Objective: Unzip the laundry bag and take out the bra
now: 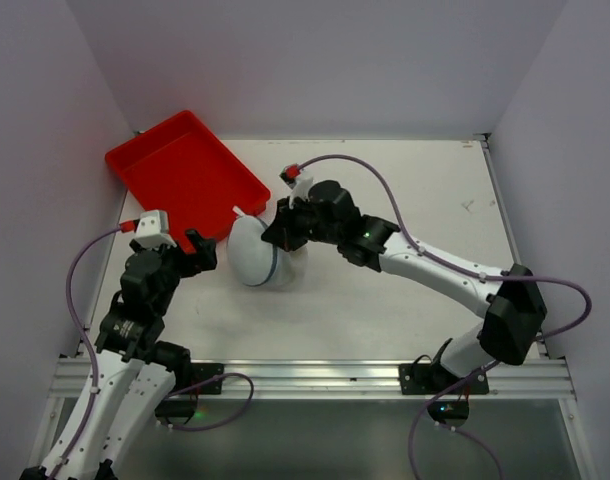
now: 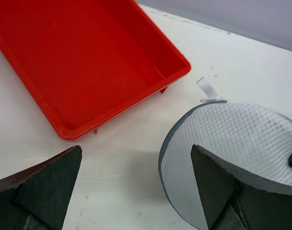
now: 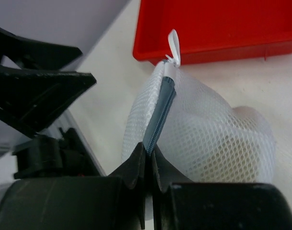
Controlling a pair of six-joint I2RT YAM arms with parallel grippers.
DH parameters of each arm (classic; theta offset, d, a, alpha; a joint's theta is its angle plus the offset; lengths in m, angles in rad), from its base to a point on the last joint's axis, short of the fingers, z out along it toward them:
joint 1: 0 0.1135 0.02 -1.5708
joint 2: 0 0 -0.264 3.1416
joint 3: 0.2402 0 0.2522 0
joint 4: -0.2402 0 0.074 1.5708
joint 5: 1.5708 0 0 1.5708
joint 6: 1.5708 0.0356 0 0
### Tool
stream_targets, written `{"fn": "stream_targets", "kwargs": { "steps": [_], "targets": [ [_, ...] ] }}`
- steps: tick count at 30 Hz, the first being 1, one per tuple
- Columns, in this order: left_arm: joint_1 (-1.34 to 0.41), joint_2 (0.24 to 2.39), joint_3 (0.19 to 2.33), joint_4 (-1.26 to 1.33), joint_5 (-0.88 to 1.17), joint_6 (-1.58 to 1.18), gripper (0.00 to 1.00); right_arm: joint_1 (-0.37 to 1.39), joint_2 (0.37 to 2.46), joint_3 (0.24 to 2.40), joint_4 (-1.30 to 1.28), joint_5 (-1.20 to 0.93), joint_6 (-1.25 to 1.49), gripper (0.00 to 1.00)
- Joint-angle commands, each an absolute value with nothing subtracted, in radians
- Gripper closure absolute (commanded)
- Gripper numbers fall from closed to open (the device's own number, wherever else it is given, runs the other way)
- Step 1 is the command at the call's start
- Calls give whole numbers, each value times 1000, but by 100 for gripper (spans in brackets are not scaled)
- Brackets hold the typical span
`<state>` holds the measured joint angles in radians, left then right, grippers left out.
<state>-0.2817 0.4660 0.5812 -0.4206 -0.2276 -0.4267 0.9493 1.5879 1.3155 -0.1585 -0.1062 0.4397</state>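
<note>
**Top view.** The laundry bag is a small dome of white mesh ringed by a dark zip line. It is held up above the pale surface, just in front of the near corner of the red tray. My right pincer meets the bag at its far right edge. My left pincer hangs just beside the bag's left side, near the tray's corner.

**Left wrist view.** My left pincer is spread wide, its dark fingers well apart above bare surface. One finger overlaps the bag in this view; I cannot tell whether they touch. The mesh is translucent and honeycombed. The grey-blue zip line follows its curved edge. A small white tab stands off the top, toward the tray, which lies apart from the bag.

**Right wrist view.** My right pincer is pressed together, pinching the zip line on the bag's raised ridge. The zip runs from the jaws up to the white tab, near the tray's rim. A pale rounded form shows through the mesh. Dark parts of my left arm fill the left side.
</note>
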Motion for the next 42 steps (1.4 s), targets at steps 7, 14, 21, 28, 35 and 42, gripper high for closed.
{"fn": "stream_targets", "kwargs": {
  "steps": [7, 14, 21, 28, 35, 42],
  "targets": [
    [-276, 503, 581, -348, 118, -440, 0, 760, 1492, 954, 382, -598, 710, 100],
    [-278, 620, 417, -45, 325, -566, 0, 716, 1528, 879, 451, -661, 723, 100],
    [-278, 652, 275, 257, 414, -594, 0, 704, 1464, 899, 399, -725, 667, 100],
    [-278, 558, 215, 403, 480, -620, 0, 693, 1390, 956, 269, -788, 589, 100],
    [-278, 496, 190, 430, 526, -626, 0, 683, 1315, 1037, 124, -854, 476, 100],
    [-278, 537, 184, 541, 664, -664, 0, 646, 1276, 1043, 80, -962, 426, 100]
  ]
}}
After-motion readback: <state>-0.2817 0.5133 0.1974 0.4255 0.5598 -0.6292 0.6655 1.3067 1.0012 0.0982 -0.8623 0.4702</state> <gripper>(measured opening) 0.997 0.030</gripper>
